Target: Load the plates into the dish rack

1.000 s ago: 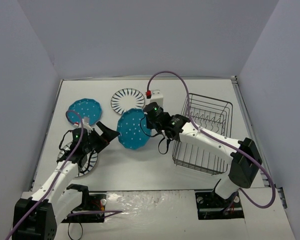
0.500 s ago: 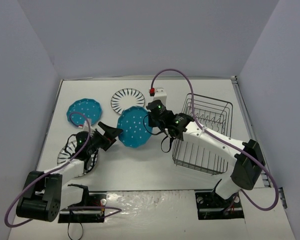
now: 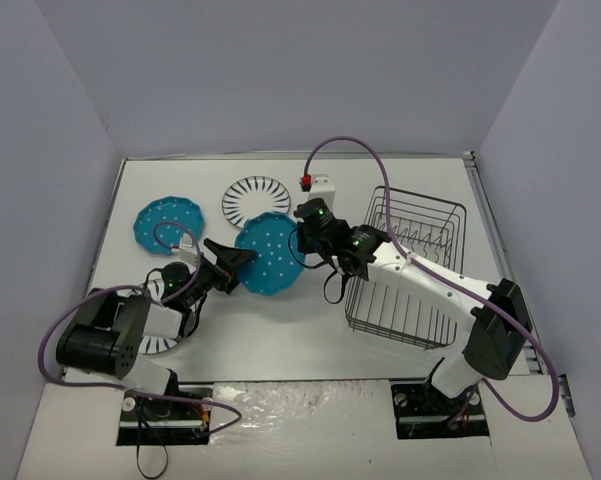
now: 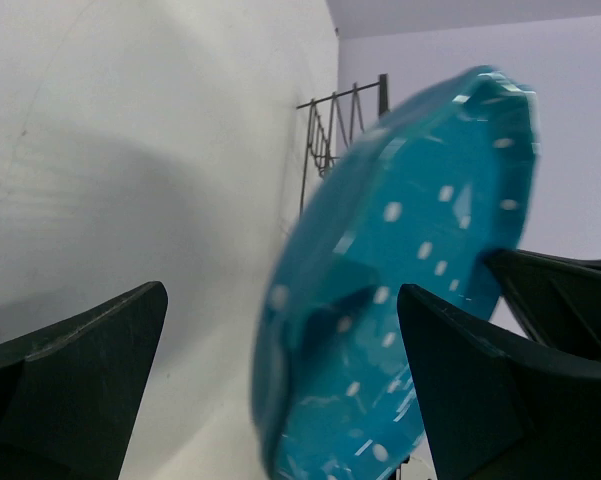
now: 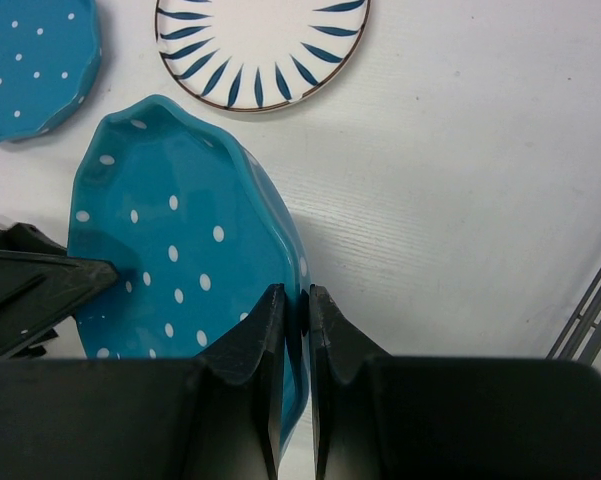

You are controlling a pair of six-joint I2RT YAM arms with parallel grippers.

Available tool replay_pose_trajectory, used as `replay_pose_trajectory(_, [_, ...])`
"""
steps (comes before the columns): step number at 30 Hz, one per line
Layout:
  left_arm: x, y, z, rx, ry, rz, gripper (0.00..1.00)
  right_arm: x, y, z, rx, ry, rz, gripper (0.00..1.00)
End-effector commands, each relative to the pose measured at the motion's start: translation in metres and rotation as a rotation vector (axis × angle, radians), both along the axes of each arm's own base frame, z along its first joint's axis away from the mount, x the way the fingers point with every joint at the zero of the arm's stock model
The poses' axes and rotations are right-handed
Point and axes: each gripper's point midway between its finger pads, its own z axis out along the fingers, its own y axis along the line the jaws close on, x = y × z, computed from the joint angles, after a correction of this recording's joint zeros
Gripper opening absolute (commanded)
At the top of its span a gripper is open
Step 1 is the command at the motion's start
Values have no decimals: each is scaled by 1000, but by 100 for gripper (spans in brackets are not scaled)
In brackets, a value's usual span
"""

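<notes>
A teal-blue dotted plate (image 3: 265, 258) (image 5: 180, 250) (image 4: 400, 280) hangs tilted above the table, with my right gripper (image 3: 300, 243) (image 5: 298, 298) shut on its right rim. My left gripper (image 3: 236, 266) (image 4: 282, 295) stands open at the plate's left side, and the plate's edge sits between its wide-apart fingers without touching them. A second teal plate (image 3: 168, 222) (image 5: 30, 60) and a black-striped white plate (image 3: 255, 200) (image 5: 260, 40) lie flat at the back. Another striped plate (image 3: 162, 343) is mostly hidden under my left arm. The black wire dish rack (image 3: 410, 270) (image 4: 330, 130) stands at the right.
The small white part with a red plug behind the held plate is my right arm's own wrist mount, where its cable joins. Grey walls close in the table on three sides. My right arm's cable loops over the rack's left side.
My left arm has folded in and its open gripper has moved right, up to the held plate's left edge. The right gripper and plate barely moved.
</notes>
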Motion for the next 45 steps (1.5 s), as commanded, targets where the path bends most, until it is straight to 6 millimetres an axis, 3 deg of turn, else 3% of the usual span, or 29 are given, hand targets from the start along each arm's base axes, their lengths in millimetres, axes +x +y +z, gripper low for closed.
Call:
replay_pose_trajectory(1, [8, -19, 66, -162, -242, -72, 97, 12, 11, 101, 281, -193, -32, 0])
replay_pose_trajectory(4, [4, -32, 66, -153, -257, -103, 97, 12, 10, 101, 282, -191, -34, 0])
replay_pose_trajectory(11, [-5, -39, 112, -188, -387, -131, 95, 13, 10, 92, 283, -176, -31, 0])
replay_pose_trajectory(17, [-8, -40, 127, -208, -419, -144, 84, 12, 11, 92, 292, -176, -29, 0])
replay_pose_trajectory(19, [-9, -39, 132, -214, -432, -145, 74, 12, 11, 91, 292, -175, -29, 0])
replay_pose_trajectory(22, [-11, -39, 141, -222, -453, -147, 48, 12, 11, 89, 289, -171, -30, 0])
replay_pose_trajectory(29, [-17, -37, 155, -209, -488, -142, 0, 9, 11, 83, 289, -158, -28, 0])
replay_pose_trajectory(37, [-26, -32, 176, -144, -530, -123, 0, 6, 15, 77, 299, -138, -17, 2])
replay_pose_trajectory(40, [-30, -30, 185, -123, -551, -119, 0, 6, 14, 80, 305, -141, -14, 27])
replay_pose_trajectory(45, [-36, -29, 201, -119, -584, -119, 0, 4, 14, 80, 310, -140, -10, 41])
